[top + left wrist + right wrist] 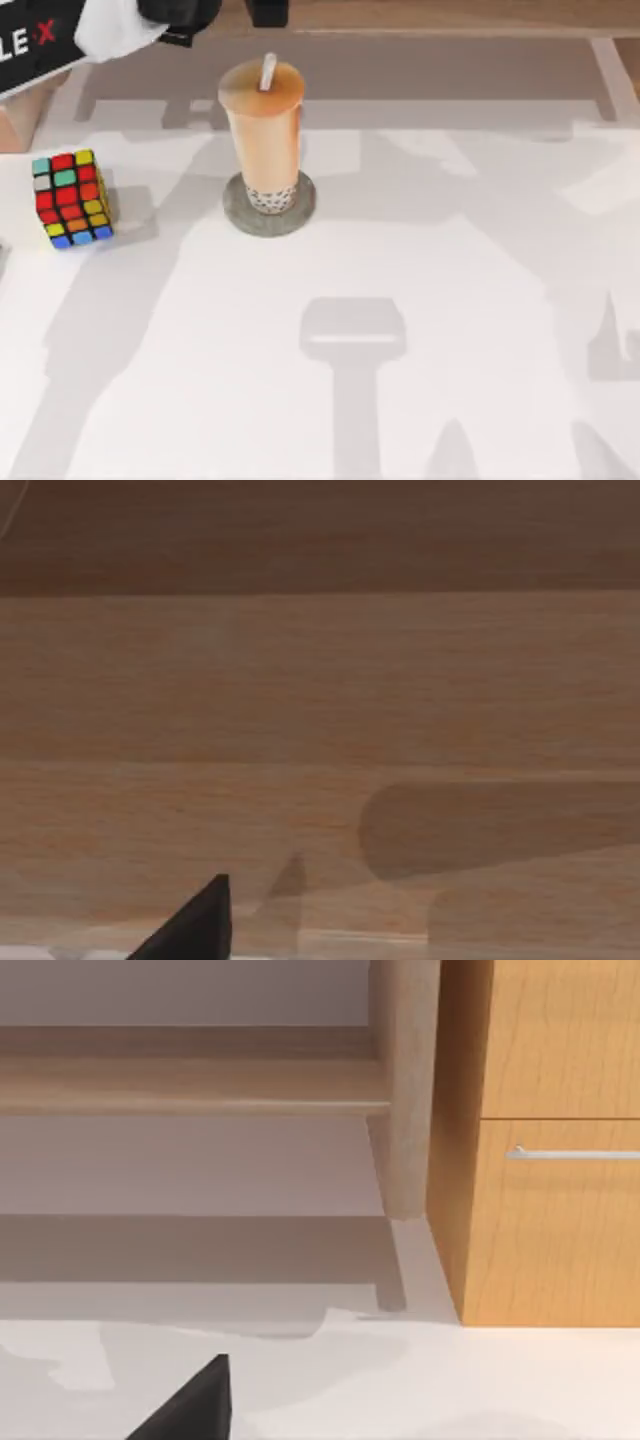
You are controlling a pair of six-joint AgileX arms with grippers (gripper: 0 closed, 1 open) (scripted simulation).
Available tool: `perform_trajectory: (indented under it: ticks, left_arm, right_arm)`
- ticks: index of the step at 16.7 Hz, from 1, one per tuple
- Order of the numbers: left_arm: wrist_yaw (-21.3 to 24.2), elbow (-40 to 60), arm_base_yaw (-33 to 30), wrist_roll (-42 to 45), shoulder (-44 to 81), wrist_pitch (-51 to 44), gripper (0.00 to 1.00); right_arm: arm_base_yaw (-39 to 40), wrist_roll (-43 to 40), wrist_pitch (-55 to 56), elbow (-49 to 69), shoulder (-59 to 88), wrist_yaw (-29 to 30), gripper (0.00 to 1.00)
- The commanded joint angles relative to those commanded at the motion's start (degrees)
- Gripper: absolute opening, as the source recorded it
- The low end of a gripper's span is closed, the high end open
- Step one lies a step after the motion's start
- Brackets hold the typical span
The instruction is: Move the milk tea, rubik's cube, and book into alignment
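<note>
The milk tea (262, 140) stands upright on a flat grey disc (237, 215) near the table's (400, 300) middle, toward the far edge; the rubik's cube (71, 198) sits well apart at the left side — roughly level with the cup's base, so the row seems half made. Just the edge of a book shows at the table's left edge; whether either gripper's fingers are wide or narrow, I cannot tell. A black and white arm (115, 25) hangs at the top-left corner — likely parked.

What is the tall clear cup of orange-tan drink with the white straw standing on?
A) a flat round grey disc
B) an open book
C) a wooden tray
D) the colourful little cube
A: in the top view the tall clear cup of orange-tan drink stands on a flat round grey disc, apart from the colourful cube.
</note>
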Motion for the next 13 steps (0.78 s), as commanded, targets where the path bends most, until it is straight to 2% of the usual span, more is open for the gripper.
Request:
perform_trajectory:
  ticks: [4,7,10,13]
  left_arm:
    - [8.4,11.4,7.3,-3.5,4.7,-28.2,1.00]
    - [15.0,18.0,12.3,-5.6,9.6,-45.0,1.00]
    - [20.8,23.5,16.8,-7.0,14.1,-56.7,1.00]
    - [24.3,27.7,20.5,-7.4,17.6,-62.9,1.00]
  right_arm:
    - [0.0,0.0,0.0,0.0,0.0,0.0,1.00]
    - [0.0,0.0,0.0,0.0,0.0,0.0,1.00]
    - [0.0,0.0,0.0,0.0,0.0,0.0,1.00]
    - [0.0,0.0,0.0,0.0,0.0,0.0,1.00]
